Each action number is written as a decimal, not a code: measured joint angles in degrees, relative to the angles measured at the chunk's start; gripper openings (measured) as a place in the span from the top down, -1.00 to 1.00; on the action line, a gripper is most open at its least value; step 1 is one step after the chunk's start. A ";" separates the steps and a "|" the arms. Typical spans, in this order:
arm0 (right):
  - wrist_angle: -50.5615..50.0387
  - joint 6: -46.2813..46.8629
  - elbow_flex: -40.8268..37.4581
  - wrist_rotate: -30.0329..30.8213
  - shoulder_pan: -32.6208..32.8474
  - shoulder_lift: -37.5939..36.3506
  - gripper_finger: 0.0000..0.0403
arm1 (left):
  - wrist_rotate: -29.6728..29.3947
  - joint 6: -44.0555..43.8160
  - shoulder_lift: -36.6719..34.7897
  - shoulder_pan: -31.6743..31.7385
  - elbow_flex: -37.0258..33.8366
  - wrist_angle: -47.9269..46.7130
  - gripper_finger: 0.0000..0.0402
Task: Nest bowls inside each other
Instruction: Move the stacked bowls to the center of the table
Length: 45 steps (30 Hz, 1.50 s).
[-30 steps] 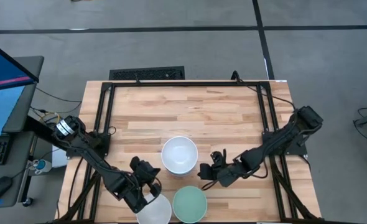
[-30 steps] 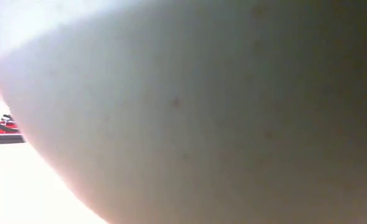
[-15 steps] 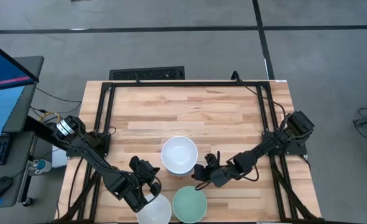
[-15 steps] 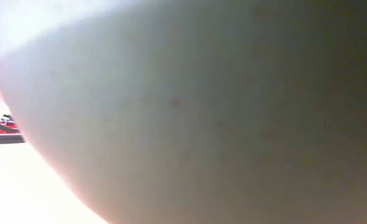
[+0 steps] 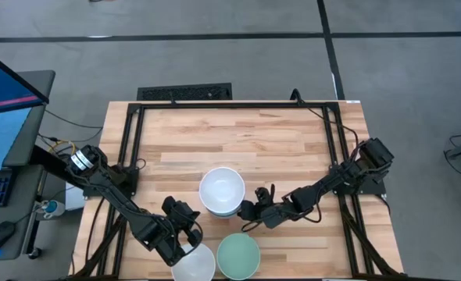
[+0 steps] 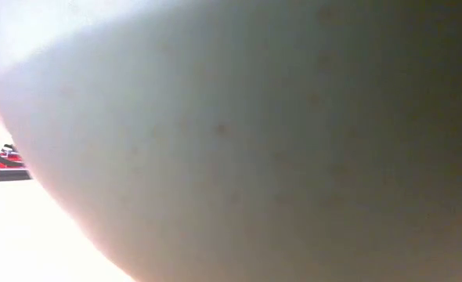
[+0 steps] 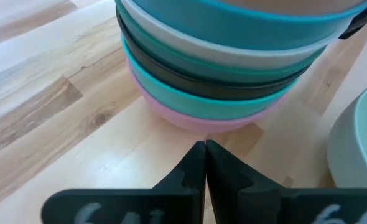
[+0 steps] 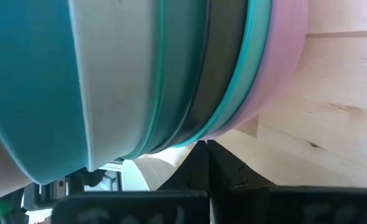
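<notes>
I see the nested stack of round plastic bowls (image 5: 221,191), white on top and pink at the base, mid wooden worktop (image 5: 238,136). My right pincer (image 5: 246,211) sits clenched just beside it. My left pincer (image 5: 185,234), also clenched, rests by a lone white plastic bowl (image 5: 195,265) beside a mint green plastic bowl (image 5: 238,255). I can read no writing.

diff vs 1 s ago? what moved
The right gripper slid toward the table's middle and met the bowl stack, which shifted slightly away from it, toward the left arm's side. Its fingers are shut, nothing gripped. The left gripper, white bowl and mint bowl stayed put.
</notes>
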 joint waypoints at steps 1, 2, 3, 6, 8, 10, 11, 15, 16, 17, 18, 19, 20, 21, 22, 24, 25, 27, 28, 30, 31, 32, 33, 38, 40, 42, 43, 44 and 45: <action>-0.02 0.00 0.00 0.02 0.02 0.02 0.94 | 0.07 0.00 0.00 -0.01 0.00 0.02 0.99; -0.04 0.02 0.00 0.04 0.16 0.02 0.94 | 0.07 0.00 0.00 -0.02 0.00 0.00 0.99; -0.08 0.20 0.00 0.50 0.42 0.02 0.94 | 0.07 0.03 0.00 -0.02 0.00 0.00 0.99; -0.22 0.49 0.00 1.13 0.82 0.02 0.94 | 0.20 1.05 0.00 -0.01 0.00 0.01 0.99; -0.20 0.51 0.00 1.07 0.84 0.02 0.94 | 0.48 1.14 0.00 0.00 0.00 0.01 0.99; -0.15 1.39 0.00 1.08 1.28 0.01 0.94 | 0.65 1.13 0.00 -0.02 0.01 0.02 0.99; -0.13 2.10 0.00 1.27 1.68 0.00 0.94 | 0.86 1.10 0.00 -0.02 0.02 0.02 0.99; -0.34 3.51 0.00 4.34 4.37 -0.73 0.94 | 1.63 2.13 0.00 -0.04 0.02 0.51 0.99; -0.30 3.52 0.00 6.67 5.22 -1.22 0.94 | 1.53 3.25 0.00 -0.17 0.02 1.09 0.99; -0.60 3.55 0.00 9.75 6.09 -1.86 0.94 | 0.91 4.37 0.00 -0.38 0.00 1.77 0.99; -1.06 3.69 0.00 13.14 6.92 -2.61 0.94 | -0.38 5.32 0.00 -0.65 0.02 2.38 0.99; -1.99 4.20 0.02 16.49 7.68 -3.45 0.94 | -1.65 5.71 0.00 -0.98 0.02 2.89 0.99; -3.37 5.12 0.02 19.48 8.37 -4.28 0.94 | -2.94 5.67 0.00 -1.32 0.02 3.16 0.99; -4.86 5.87 0.02 21.91 8.95 -5.05 0.94 | -4.23 5.04 0.00 -1.57 0.02 3.09 0.99; -6.61 6.81 0.02 23.61 9.45 -5.74 0.94 | -5.44 4.14 0.00 -1.83 0.02 3.00 0.99; -8.13 7.97 0.02 24.37 10.27 -6.42 0.94 | -7.28 2.72 0.00 -2.24 0.02 2.88 0.99; -8.14 8.11 0.02 24.09 10.58 -6.42 0.94 | -7.83 2.54 0.00 -2.38 0.02 2.86 0.99; -7.33 9.60 0.02 23.72 11.33 -6.00 0.94 | -8.37 2.42 0.00 -2.40 0.02 2.82 0.99; -6.20 10.51 0.10 24.22 11.69 -5.23 0.94 | -8.44 2.36 0.00 -2.40 0.02 2.72 0.99; -5.41 12.96 0.03 27.74 12.83 -3.40 0.94 | -8.65 2.32 0.00 -2.40 0.02 2.68 0.99; -4.65 13.91 -0.05 30.33 13.48 -2.38 0.94 | -8.95 2.19 0.00 -2.40 0.02 2.69 0.99; -3.32 14.77 -0.02 31.97 14.01 -1.41 0.94 | -9.22 1.98 0.00 -2.38 0.02 2.71 0.99; -2.47 15.97 0.10 32.98 14.34 -0.43 0.94 | -9.68 1.75 0.00 -2.40 0.02 2.71 0.99; 2.00 20.84 0.04 33.86 15.19 5.36 0.94 | -10.41 1.09 0.00 -2.40 0.04 2.65 0.99; 5.04 21.50 0.04 33.72 15.17 7.48 0.94 | -10.40 1.09 0.00 -2.40 0.04 2.64 0.99; 9.55 20.93 0.04 33.20 15.02 9.63 0.94 | -10.34 1.09 0.00 -2.40 0.04 2.64 0.99; 11.55 19.96 0.04 33.05 14.92 10.52 0.94 | -10.20 1.11 0.00 -2.40 0.04 2.63 0.99; 13.56 18.95 0.04 32.95 14.66 11.27 0.94 | -9.86 1.11 0.00 -2.40 0.04 2.61 0.99; 15.78 17.90 0.05 32.79 14.45 12.02 0.94 | -9.61 1.11 0.00 -2.40 0.04 2.52 0.99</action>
